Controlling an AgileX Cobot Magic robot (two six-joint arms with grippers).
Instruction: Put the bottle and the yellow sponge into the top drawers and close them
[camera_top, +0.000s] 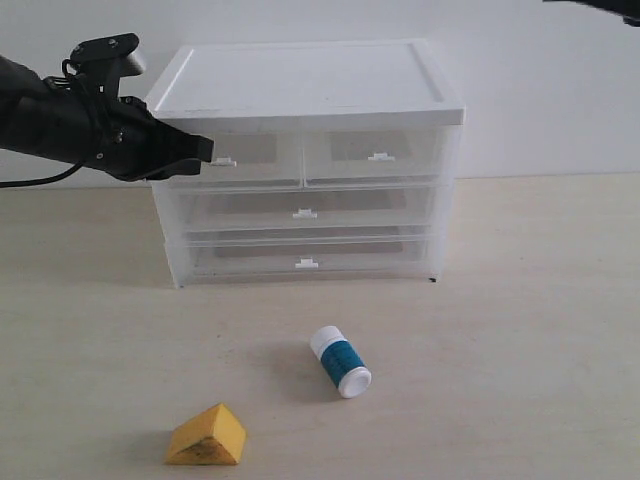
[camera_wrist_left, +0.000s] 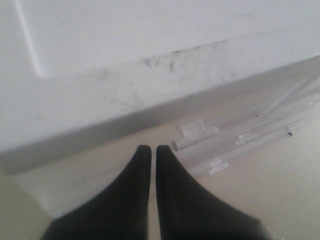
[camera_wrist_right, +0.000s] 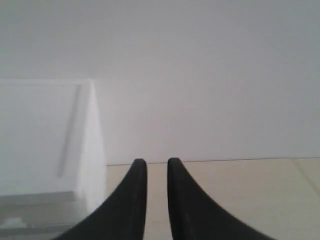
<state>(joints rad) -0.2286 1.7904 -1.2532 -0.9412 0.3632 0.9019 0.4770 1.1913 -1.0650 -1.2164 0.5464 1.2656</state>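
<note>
The bottle (camera_top: 340, 362) lies on its side on the near table (camera_top: 520, 330), with the yellow sponge (camera_top: 207, 436) nearer and to its left. Both top drawers (camera_top: 240, 158) are closed. The left gripper (camera_top: 205, 149), clenched on nothing, points at the left drawer's handle tab (camera_top: 224, 160). The right gripper (camera_wrist_right: 156, 162), narrowly parted and empty, hangs far right. Pinched fingers could slip off that small tab, or drag the light cabinet (camera_top: 300, 80) rather than open the drawer.

Plain white wall (camera_top: 540, 90), pale beige tabletop (camera_top: 530, 320), soft even light, faint shadows

Black arm (camera_top: 60, 125), curved black fingers (camera_wrist_left: 125, 200)
</note>
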